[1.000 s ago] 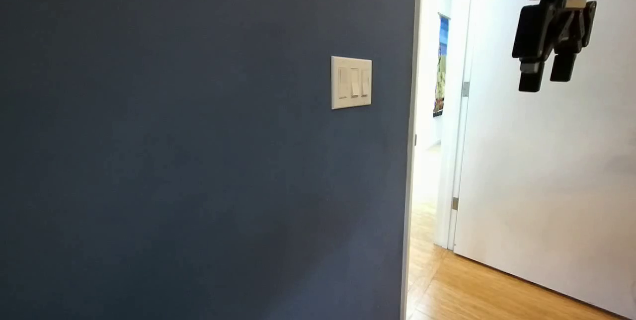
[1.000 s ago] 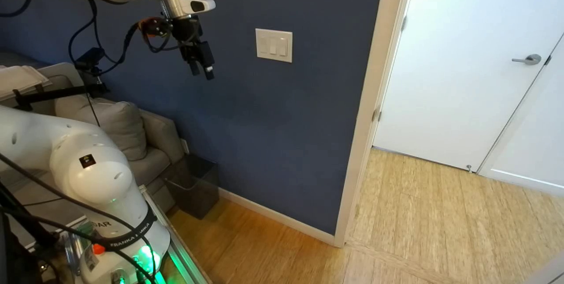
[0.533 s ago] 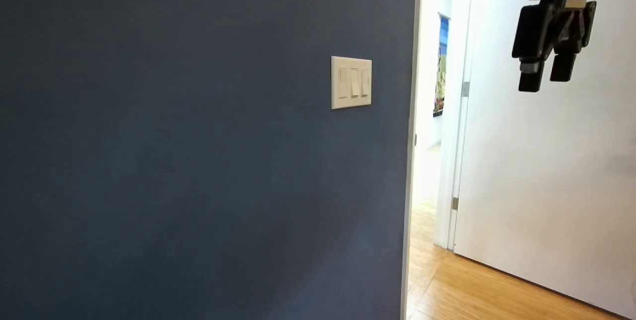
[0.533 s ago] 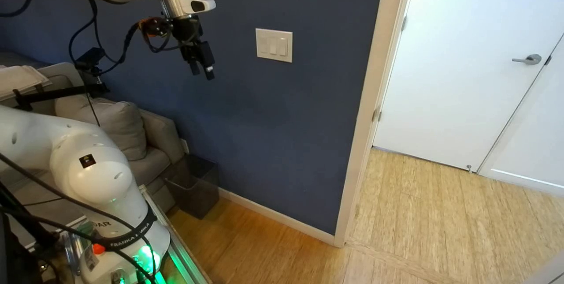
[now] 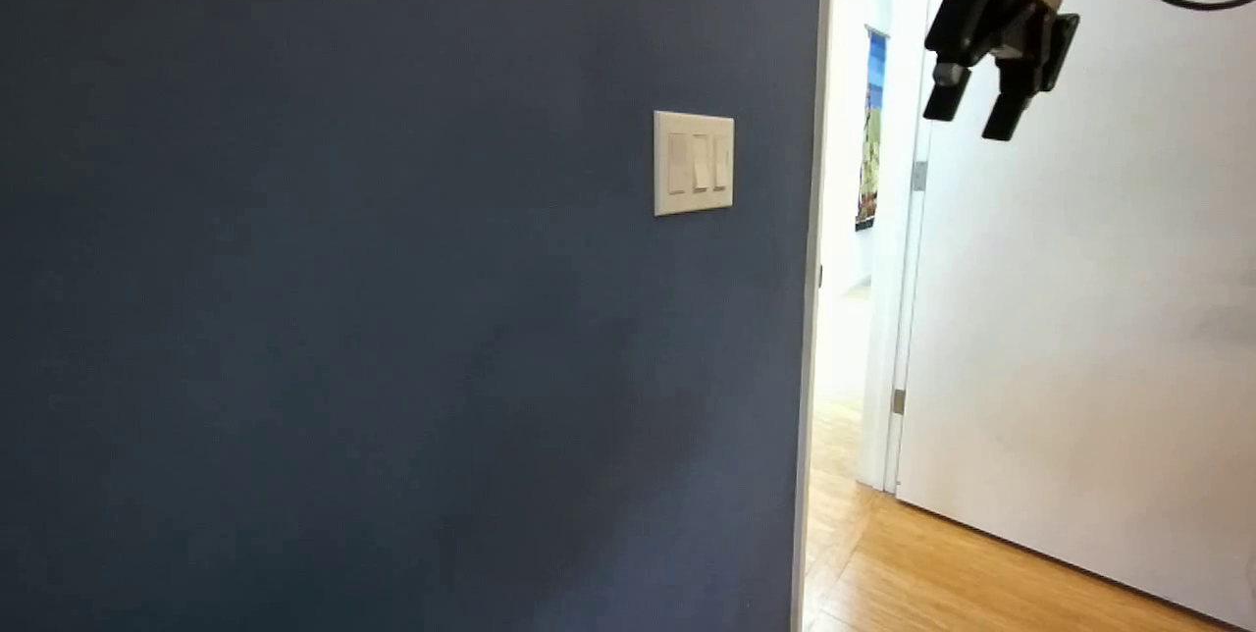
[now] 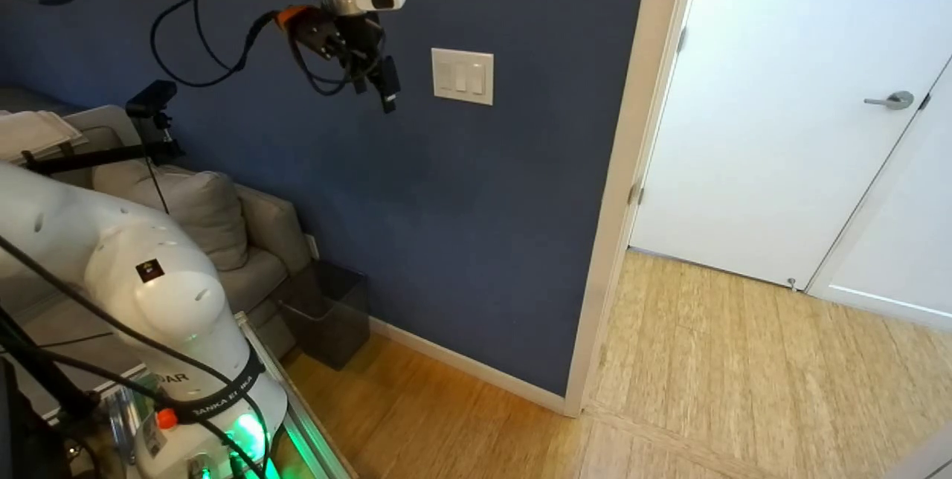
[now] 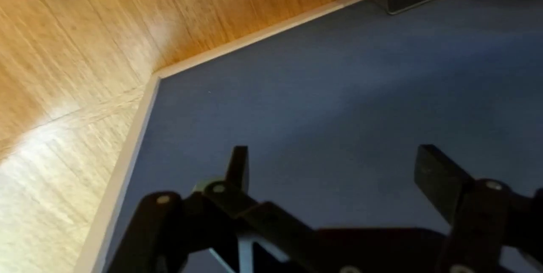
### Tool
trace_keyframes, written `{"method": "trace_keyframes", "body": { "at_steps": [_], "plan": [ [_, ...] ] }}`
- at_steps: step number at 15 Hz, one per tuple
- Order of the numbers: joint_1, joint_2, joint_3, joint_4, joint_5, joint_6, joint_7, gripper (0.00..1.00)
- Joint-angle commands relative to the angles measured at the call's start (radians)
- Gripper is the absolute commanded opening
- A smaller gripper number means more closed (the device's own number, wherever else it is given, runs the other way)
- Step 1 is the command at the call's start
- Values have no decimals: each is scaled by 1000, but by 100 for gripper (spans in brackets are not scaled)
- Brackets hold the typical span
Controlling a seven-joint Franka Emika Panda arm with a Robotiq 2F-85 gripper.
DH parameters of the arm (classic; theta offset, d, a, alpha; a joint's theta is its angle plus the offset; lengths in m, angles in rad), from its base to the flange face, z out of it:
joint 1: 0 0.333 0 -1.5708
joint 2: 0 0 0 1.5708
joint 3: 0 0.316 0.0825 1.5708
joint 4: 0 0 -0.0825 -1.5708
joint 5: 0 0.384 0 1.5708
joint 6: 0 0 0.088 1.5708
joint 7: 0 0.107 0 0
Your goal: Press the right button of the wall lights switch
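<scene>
The gripper (image 7: 333, 150) hangs tilted, its two fingers (image 7: 441, 179) pointing down and spread wide apart. In both exterior views it is apart from the light switch (image 6: 462, 76), which is cream with three upright buttons (image 6: 461, 77) and sits on the blue wall (image 6: 461, 226). The right button (image 6: 477, 79) is the one nearest the door frame (image 6: 625, 166). Past the frame are a white door (image 6: 758, 92) and a wood floor (image 6: 714, 360); at the wall's foot, a dark see-through bin (image 6: 327, 334) stands beside a sofa (image 6: 256, 278)

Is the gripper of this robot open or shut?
The gripper is open: the wrist view shows blue wall between its two separated fingertips.
</scene>
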Motion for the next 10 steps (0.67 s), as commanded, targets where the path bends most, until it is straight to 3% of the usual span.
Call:
{"method": "trace_keyframes", "body": {
  "at_steps": [1, 5, 6, 8, 10],
  "plan": [
    [58, 137, -70, 111, 141, 32, -102, 100],
    [64, 267, -110, 212, 265, 33, -163, 98],
    [56, 294, -116, 232, 287, 50, -175, 73],
    [43, 344, -127, 270, 316, 68, -195, 70],
    [35, 392, -137, 301, 348, 113, -218, 54]
  ]
}}
